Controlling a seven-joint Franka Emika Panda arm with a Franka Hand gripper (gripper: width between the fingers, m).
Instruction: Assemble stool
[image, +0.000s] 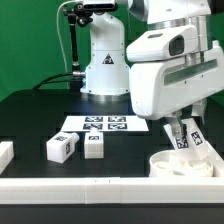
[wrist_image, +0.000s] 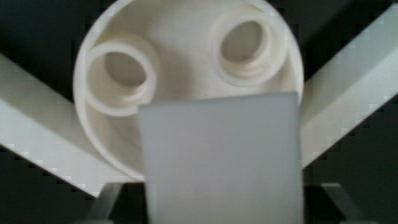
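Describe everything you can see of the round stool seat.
The seat is a thick round white disc, apparently plastic. It lies flat on the black table, at the exterior view's right, beside the long white rail. The wrist view shows two round sockets with raised rims in its upper face. The hand holds a tagged leg over it; contact cannot be told.

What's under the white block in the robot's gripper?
The round seat lies under that block, a stool leg. Two holes in the seat show. The leg covers the rest of the seat, so any holes there cannot be seen.
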